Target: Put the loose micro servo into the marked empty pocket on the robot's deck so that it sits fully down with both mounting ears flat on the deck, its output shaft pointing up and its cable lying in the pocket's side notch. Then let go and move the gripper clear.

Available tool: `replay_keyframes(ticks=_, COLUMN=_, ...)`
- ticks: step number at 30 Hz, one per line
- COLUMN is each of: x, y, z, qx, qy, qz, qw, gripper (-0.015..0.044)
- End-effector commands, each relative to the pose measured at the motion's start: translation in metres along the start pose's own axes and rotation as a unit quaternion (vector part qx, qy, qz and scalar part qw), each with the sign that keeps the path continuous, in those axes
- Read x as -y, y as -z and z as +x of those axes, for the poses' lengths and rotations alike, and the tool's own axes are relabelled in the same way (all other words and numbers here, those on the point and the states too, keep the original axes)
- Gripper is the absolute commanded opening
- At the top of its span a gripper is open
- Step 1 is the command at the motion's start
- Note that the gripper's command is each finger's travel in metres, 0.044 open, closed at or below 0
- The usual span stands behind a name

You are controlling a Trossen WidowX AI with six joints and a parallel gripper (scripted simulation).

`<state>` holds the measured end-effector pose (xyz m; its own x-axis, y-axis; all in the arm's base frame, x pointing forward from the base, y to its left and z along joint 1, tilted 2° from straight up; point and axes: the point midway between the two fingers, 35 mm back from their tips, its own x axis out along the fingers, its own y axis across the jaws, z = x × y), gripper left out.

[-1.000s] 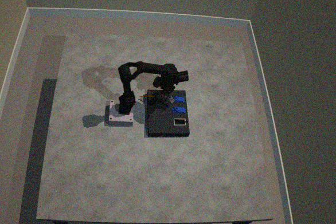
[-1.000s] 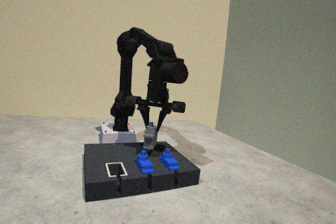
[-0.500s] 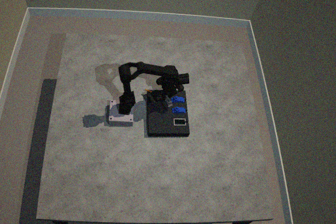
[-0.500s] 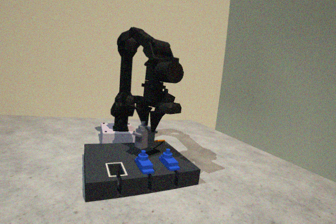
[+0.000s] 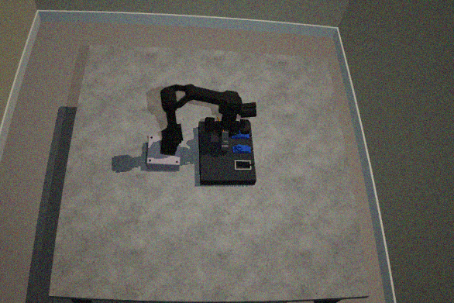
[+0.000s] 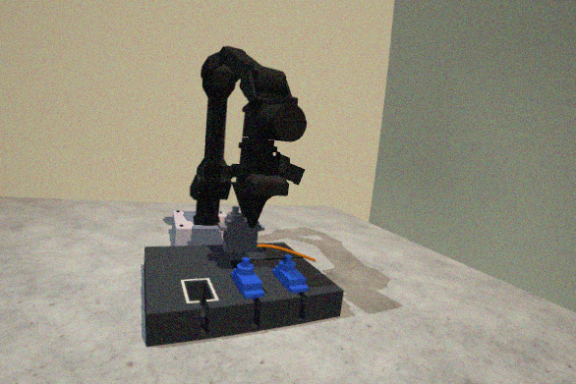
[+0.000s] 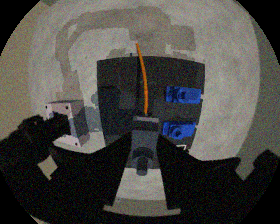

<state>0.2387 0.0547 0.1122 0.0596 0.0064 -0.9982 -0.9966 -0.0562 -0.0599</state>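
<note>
My gripper (image 6: 253, 223) (image 7: 144, 136) is shut on the grey micro servo (image 5: 225, 139) (image 6: 240, 237) (image 7: 145, 134). The servo is upright, shaft up, a little above the dark deck (image 5: 217, 175) (image 6: 162, 266) (image 7: 191, 71), behind the seated blue servos in the exterior view. Its orange cable (image 6: 287, 249) (image 7: 145, 85) sticks out to the right there and up in the wrist view, roughly crosswise to the deck's side notches. The white outline (image 5: 242, 160) (image 6: 196, 279) marks the empty pocket, at the deck's front left in the exterior view. Only its corner shows in the wrist view.
Two blue servos (image 5: 242, 149) (image 6: 248, 280) (image 7: 183, 95) stand in a row with the pocket, their shafts rising above the deck. The arm's pale base (image 5: 163, 160) (image 6: 182, 234) stands beside the deck, left of it in the top view.
</note>
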Motion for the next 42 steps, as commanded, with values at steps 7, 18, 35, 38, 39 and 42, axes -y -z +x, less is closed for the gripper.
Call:
replay_keyframes(ticks=7, x=0.001, y=0.009, z=0.0, qx=0.002, qy=0.0, qz=0.183, qw=0.983, gripper=0.0)
replay_keyframes(ticks=18, x=0.002, y=0.018, z=0.0, qx=0.001, qy=0.0, qz=0.367, qw=0.93, gripper=0.0)
replay_keyframes(ticks=35, x=0.003, y=0.031, z=0.0, qx=0.0, qy=0.0, qz=0.622, qw=0.783, gripper=0.0)
replay_keyframes(ticks=38, x=0.003, y=0.034, z=0.0, qx=0.0, qy=0.0, qz=0.662, qw=0.749, gripper=0.0)
replay_keyframes(ticks=39, x=0.003, y=0.035, z=0.0, qx=0.0, qy=0.0, qz=0.675, qw=0.738, gripper=0.0)
replay_keyframes(ticks=42, x=0.003, y=0.037, z=0.0, qx=0.0, qy=0.0, qz=0.713, qw=0.701, gripper=0.0)
